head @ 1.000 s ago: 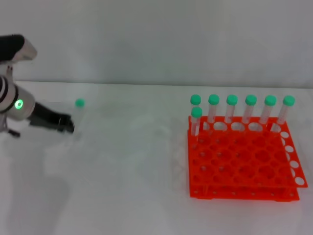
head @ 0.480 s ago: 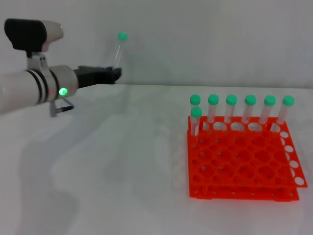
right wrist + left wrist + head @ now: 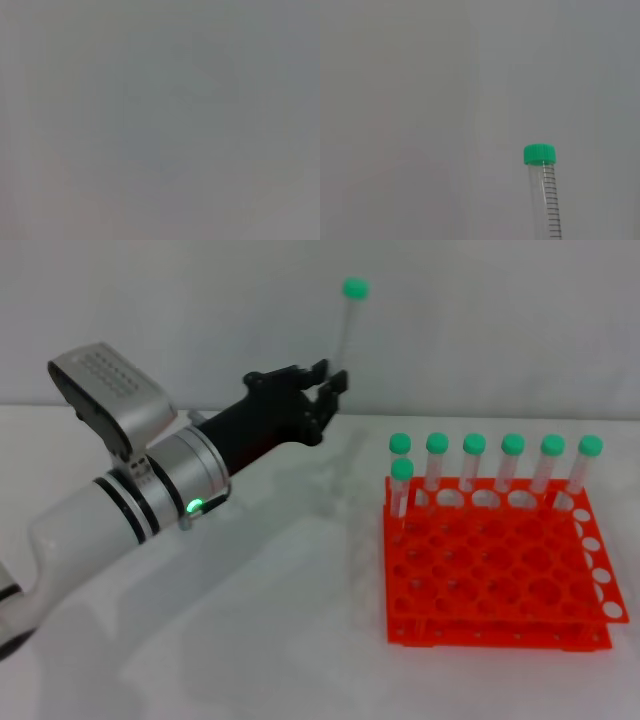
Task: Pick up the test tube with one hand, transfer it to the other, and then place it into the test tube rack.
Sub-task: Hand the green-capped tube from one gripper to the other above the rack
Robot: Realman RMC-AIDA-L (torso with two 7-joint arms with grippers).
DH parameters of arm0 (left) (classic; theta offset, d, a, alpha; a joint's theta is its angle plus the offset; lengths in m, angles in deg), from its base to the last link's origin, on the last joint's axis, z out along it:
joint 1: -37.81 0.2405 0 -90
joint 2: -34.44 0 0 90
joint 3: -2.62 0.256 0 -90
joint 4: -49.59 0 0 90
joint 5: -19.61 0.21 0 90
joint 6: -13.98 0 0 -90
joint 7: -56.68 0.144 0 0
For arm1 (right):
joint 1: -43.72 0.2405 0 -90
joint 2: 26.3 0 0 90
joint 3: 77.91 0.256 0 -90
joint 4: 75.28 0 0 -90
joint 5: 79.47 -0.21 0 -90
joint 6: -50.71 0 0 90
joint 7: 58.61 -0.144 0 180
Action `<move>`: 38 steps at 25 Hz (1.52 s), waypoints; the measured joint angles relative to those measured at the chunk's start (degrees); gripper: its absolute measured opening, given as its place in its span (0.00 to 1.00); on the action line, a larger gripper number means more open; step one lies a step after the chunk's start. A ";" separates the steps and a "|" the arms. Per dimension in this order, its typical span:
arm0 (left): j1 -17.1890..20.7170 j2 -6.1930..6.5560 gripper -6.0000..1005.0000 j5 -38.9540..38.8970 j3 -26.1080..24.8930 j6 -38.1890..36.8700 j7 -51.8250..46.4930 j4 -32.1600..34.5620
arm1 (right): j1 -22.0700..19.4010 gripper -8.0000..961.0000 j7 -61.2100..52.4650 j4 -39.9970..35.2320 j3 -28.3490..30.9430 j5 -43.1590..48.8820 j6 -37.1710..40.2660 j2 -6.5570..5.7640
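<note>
Above a white tabletop (image 3: 250,640), the black multi-fingered left gripper (image 3: 322,400) on its silver-white cylindrical wrist clamps its fingers on the lower end of a slim clear plastic test tube with a round green cap (image 3: 347,330), holding it nearly upright in the air with the cap at 12 o'clock from the fingers. The left wrist view shows the same tube's green cap and printed scale marks (image 3: 543,190) against a plain grey wall.

At 4 o'clock from the gripper sits the bright orange-red 2-tier plastic test tube rack (image 3: 500,580), a square grid of round holes resting flat on the table. 7 other green-capped tubes stand in it: 6 in the far row (image 3: 513,465) and 1 (image 3: 401,485) just in front of that row's left end. These upright tubes line the rack's far edge, the side nearest the held tube; the remaining holes toward the near edge are open. The held tube hangs up and to the left of the rack, apart from it and well above the standing caps.

Bare table stretches from the rack's left edge toward 9 o'clock, crossed only by the left arm (image 3: 110,520) and its shadow. The right gripper is out of sight; its wrist view shows only featureless grey.
</note>
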 joint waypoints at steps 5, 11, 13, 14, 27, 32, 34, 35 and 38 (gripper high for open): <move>1.00 -0.19 0.20 -0.16 -0.26 -7.06 6.69 5.04 | -2.85 0.91 -21.94 0.28 -0.13 16.86 13.61 -4.68; 2.85 -0.46 0.20 0.89 -0.17 -10.08 12.20 10.40 | -1.29 0.91 -29.33 -0.17 -0.06 30.98 25.17 -6.98; 3.82 -0.52 0.20 1.53 -0.18 -10.11 12.93 12.05 | 0.68 0.91 -29.50 -0.36 0.03 33.74 25.80 -6.32; 4.25 -0.54 0.20 1.91 -0.17 -10.21 13.26 12.87 | 1.80 0.91 -29.48 -0.44 0.05 34.88 25.70 -5.86; 7.80 -0.94 0.20 4.30 -0.56 -8.87 24.04 21.40 | 10.57 0.91 -31.52 -1.79 -0.28 39.88 24.59 -4.92; 8.27 -0.97 0.20 3.47 -0.68 -8.60 24.20 21.51 | 9.75 0.91 -33.94 -2.71 0.57 42.27 25.65 -5.97; 8.28 -1.03 0.20 3.47 -0.69 -8.65 24.22 21.58 | 9.27 0.91 -34.13 -2.70 1.40 42.40 25.59 -6.38; 8.28 -1.08 0.20 3.47 -0.77 -8.66 24.23 21.58 | 9.21 0.91 -34.21 -2.65 1.48 42.44 25.59 -6.52; 8.29 -1.16 0.20 3.43 -1.30 -8.61 24.24 21.60 | 9.09 0.91 -34.80 -2.58 1.46 42.92 26.64 -7.21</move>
